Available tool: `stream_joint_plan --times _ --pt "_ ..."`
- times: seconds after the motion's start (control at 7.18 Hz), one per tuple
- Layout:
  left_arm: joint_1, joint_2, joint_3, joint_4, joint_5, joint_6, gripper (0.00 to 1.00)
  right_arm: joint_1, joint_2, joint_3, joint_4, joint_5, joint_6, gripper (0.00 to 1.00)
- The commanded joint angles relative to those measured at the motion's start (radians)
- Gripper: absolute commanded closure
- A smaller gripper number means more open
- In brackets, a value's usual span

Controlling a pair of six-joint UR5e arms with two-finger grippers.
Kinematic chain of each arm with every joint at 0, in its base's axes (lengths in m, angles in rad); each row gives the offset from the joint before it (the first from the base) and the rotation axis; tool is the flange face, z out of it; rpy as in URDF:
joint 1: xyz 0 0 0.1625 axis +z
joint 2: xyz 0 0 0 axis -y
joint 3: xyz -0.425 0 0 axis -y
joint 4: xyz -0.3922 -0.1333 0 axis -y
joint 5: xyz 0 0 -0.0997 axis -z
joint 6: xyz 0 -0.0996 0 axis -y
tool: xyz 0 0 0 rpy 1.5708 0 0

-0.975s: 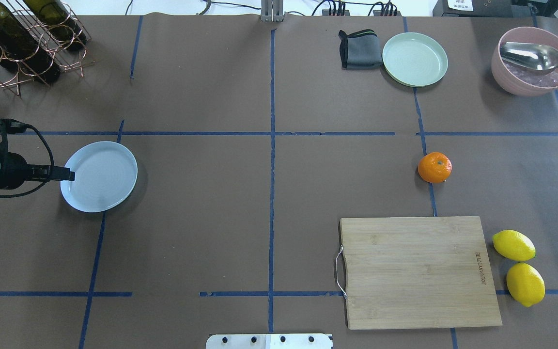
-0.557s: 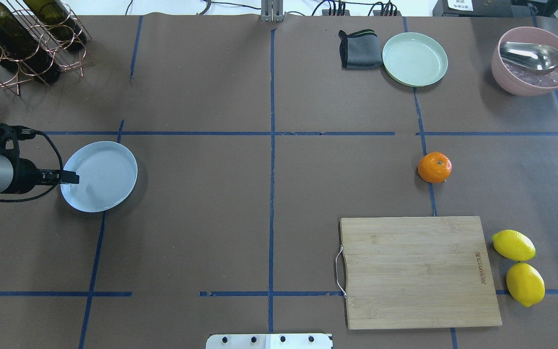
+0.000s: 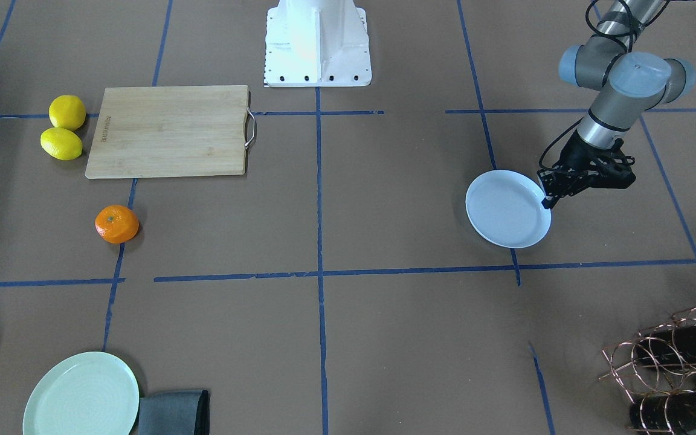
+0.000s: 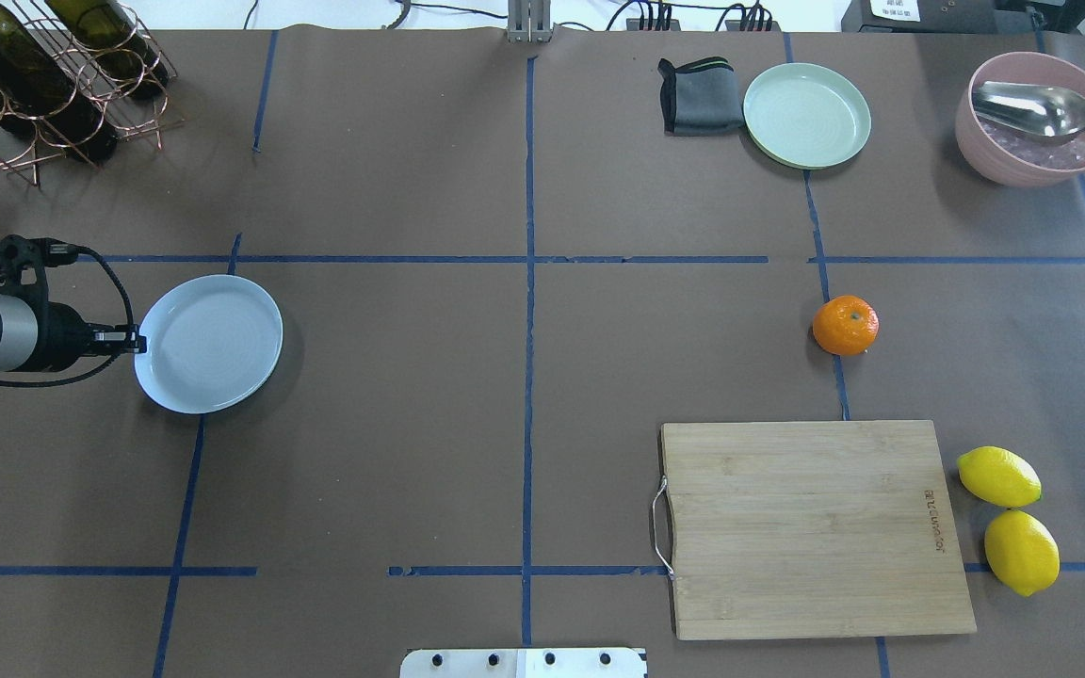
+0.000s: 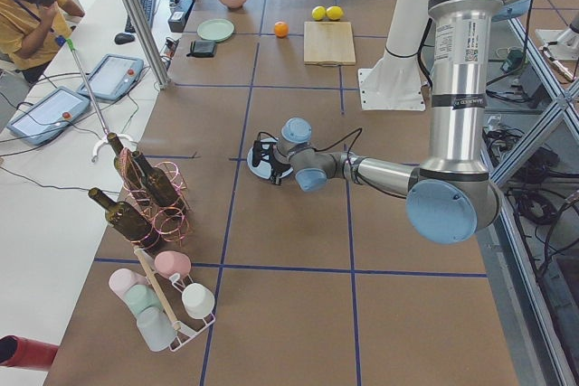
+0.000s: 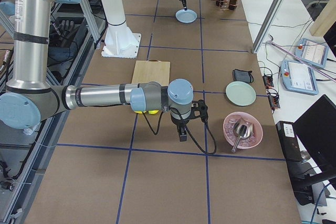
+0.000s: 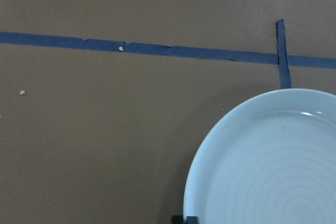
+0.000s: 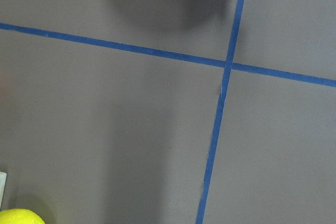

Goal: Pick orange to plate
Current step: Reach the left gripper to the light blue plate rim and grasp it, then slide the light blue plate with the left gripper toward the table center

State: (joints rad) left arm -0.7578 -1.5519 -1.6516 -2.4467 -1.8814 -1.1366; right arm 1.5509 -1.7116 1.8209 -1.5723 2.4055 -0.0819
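The counter (image 4: 411, 377) is covered in matte brown paper, ruled into a grid by blue tape. On its right half lies a flat, rectangular bamboo board (image 4: 811, 527) with a wire handle, and two waxy lemons (image 4: 998, 476) sit just beside its right edge. The plate (image 4: 213, 344) sits in the left half. It is round and glossy, pale bluish white, with a raised rim and faint rings, and it is bare. The orange (image 4: 845, 325) rests on a tape line just beyond the board's far edge, well apart from the plate, with nothing touching it. It is a small, slightly flattened ball with dimpled skin and a green stem dot on top. I judge it light and firm with a little give, apt to roll if nudged, and its rind should offer fair grip. The sound hold would be from above, with the fingers across its widest girth, squeezing gently so as not to bruise it. The left pincer (image 4: 136, 341) lies low at the plate's left rim, its black fingers drawn close together; they nip the rim. The right pincer (image 6: 182, 136) hangs over the counter between the lemons and a pink bowl (image 6: 242, 129), and I cannot tell whether it is spread or pressed together. By my reckoning it is the one nearer the orange.
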Motion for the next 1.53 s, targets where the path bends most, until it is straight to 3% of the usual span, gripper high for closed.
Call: stream_joint_plan --times 0.0,0.28,0.56,0.84,1.11,1.39 --pt "-0.002 -0.028 -0.058 0.003 -0.015 -0.002 1.0 0.0 0.001 -0.002 0.0 0.0 0.001 0.0" --pt "-0.002 -0.158 -0.068 0.037 -0.062 -0.134 1.0 0.0 0.001 -0.002 0.0 0.001 0.001 0.0" --pt "0.005 -0.371 -0.063 0.253 -0.049 -0.315 1.0 0.0 0.001 0.0 0.002 0.0 0.001 0.0" --pt "0.189 -0.517 -0.028 0.386 0.073 -0.448 1.0 0.0 0.001 -0.002 0.0 0.001 0.001 0.0" --pt "0.248 -0.623 0.102 0.41 0.113 -0.538 1.0 0.0 0.001 -0.002 0.0 0.0 -0.001 0.0" --pt "0.256 -0.633 0.118 0.41 0.146 -0.543 1.0 0.0 0.001 -0.002 0.0 0.0 -0.001 0.0"
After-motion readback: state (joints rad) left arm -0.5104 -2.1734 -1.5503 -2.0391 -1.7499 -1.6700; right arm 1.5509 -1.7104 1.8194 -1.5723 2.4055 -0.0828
